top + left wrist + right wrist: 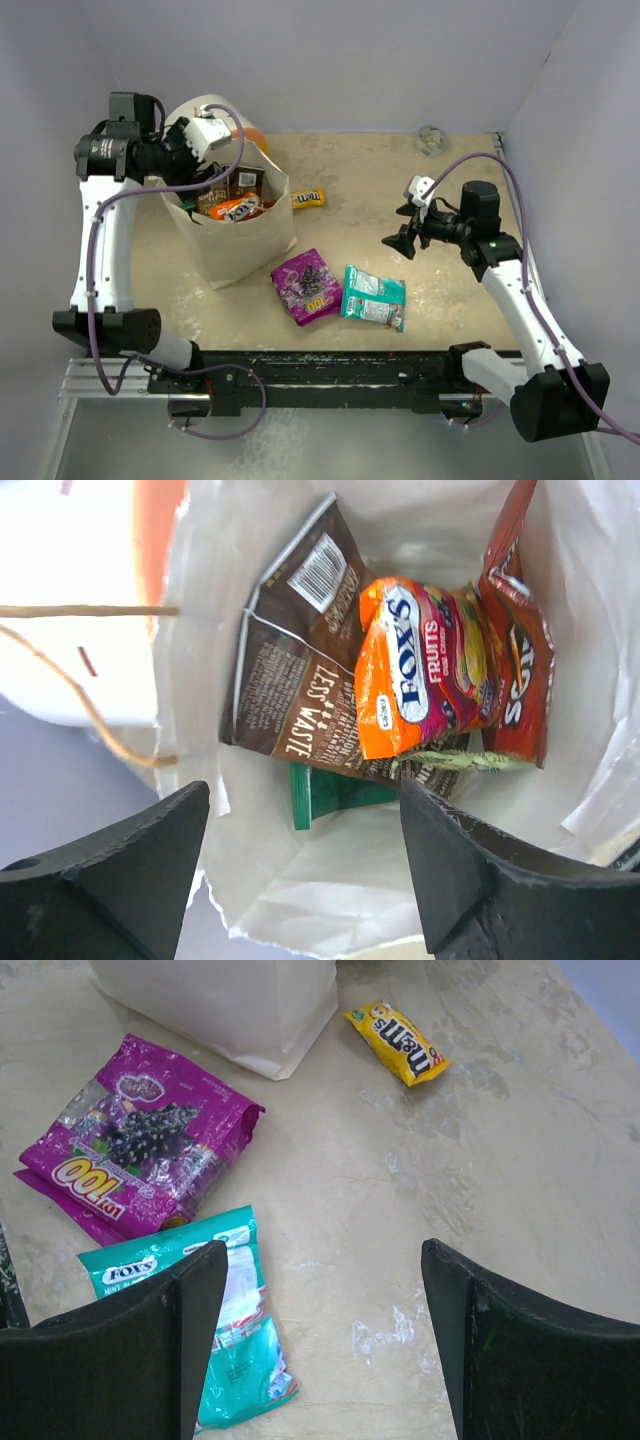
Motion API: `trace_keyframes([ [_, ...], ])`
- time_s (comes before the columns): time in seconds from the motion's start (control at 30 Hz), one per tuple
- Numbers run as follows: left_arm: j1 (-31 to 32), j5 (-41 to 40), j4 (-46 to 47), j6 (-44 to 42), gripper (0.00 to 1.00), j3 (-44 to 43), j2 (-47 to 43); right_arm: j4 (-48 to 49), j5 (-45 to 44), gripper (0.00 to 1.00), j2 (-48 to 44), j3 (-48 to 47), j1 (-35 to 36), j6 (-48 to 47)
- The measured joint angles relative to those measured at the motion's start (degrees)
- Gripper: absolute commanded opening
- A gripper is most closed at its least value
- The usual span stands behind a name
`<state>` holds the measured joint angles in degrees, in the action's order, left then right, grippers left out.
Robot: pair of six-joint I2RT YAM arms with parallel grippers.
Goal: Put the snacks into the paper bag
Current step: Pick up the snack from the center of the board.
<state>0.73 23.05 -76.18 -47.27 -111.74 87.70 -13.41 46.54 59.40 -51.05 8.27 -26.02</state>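
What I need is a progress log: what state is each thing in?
paper bag: upright, open
dark brown packet: inside bag
orange packet: inside bag
purple packet: flat on table
teal packet: flat on table
yellow candy bag: on table
left gripper: open, over bag
right gripper: open, empty

Beneath the black left gripper [302, 790], inside the pale beige paper bag [245, 245]: a dark brown packet [300, 670] with white lettering, an orange packet [420, 670] with a blue-and-white logo, a red packet [515, 650], a green packet [335, 790]. Before the black right gripper [325, 1250]: a purple packet [140, 1150], a teal-and-white packet [215, 1330], a yellow candy bag [397, 1042].
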Motion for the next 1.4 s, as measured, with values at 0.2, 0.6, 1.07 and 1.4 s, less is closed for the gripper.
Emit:
trace_keyframes([
  [0.2, 0.0, 0.8, 7.7, 3.3, 0.99, 4.3, -8.7, -2.0, 1.1, 0.79, 4.1, -0.3, 0.1, -2.4],
  [0.6, 0.0, 0.8, 23.1, 14.2, 0.99, 12.9, -17.7, -16.3, -2.2, 0.8, 20.6, -6.0, 6.1, -15.0],
  [1.07, 0.0, 5.5, 29.1, 21.3, 0.99, 18.6, -23.5, -20.5, -2.9, 0.78, 38.9, -12.9, 12.4, -19.4],
  [1.4, 0.0, 9.6, 31.8, 24.4, 0.99, 20.4, -24.4, -25.5, -0.7, 0.71, 47.1, -15.6, 13.5, -22.6],
])
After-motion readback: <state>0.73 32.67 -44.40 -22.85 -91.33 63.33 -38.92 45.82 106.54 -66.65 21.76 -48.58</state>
